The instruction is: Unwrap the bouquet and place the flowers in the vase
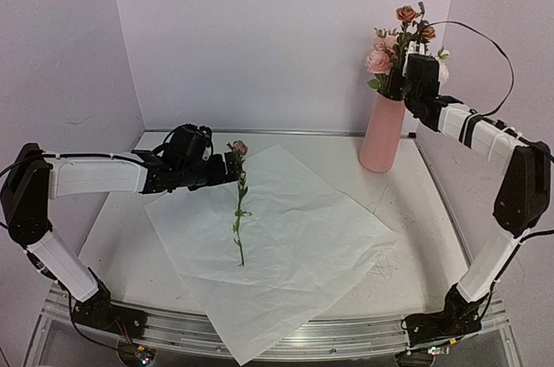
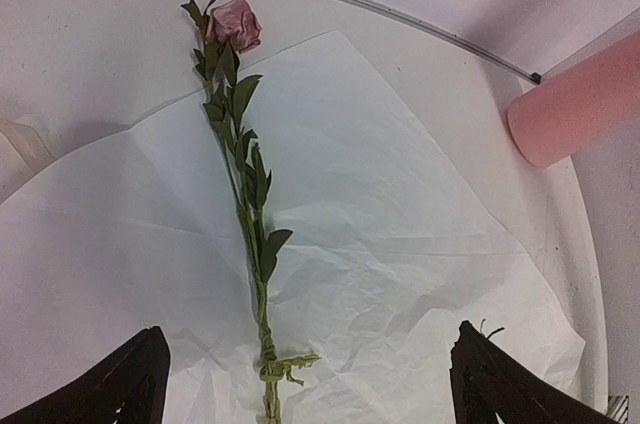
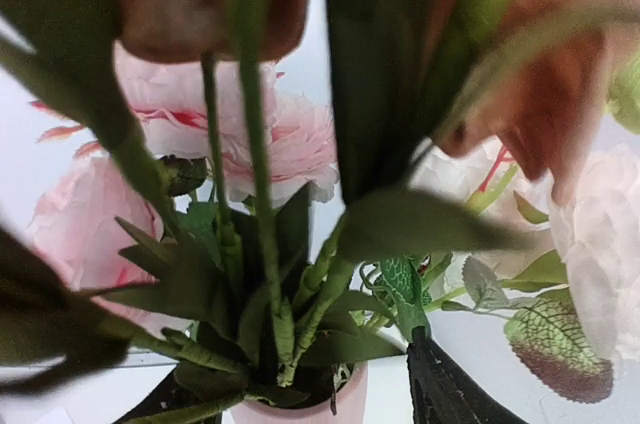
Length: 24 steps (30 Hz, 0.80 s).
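Top external, white table [image 1: 121, 233] under crinkled paper [image 1: 303, 237], lilac walls [image 1: 260, 38], left tool [image 1: 232, 168] spread, right tool [image 1: 402, 83] parted

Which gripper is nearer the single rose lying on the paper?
Left. The left gripper sits open right by the rose on the white paper; the right gripper is across the table, up among the flowers in the vase.

Lab test booth, plain lilac walls [image 1: 286, 29]
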Tool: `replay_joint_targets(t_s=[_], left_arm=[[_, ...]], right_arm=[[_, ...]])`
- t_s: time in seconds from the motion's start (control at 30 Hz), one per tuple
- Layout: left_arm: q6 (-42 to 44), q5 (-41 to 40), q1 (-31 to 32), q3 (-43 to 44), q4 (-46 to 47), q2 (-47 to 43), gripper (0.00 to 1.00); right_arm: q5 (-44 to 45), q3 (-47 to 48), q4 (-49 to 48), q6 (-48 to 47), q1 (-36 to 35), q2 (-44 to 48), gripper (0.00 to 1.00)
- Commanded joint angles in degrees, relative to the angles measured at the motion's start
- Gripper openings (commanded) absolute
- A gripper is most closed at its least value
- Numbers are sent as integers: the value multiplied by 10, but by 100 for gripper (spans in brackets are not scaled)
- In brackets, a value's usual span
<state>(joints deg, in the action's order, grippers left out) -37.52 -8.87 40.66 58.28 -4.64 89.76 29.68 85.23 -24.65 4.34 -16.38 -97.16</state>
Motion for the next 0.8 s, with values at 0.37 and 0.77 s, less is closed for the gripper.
replay_joint_targets(t_s=[0.37,0.77], left_arm=[[5,9,-1,21,-8,-15,99],[6,5,0,14,-8,-17,99]], right_arm=[[-8,89,84,10,9,-47,56],[-29,37,107,52,11,-27,64]])
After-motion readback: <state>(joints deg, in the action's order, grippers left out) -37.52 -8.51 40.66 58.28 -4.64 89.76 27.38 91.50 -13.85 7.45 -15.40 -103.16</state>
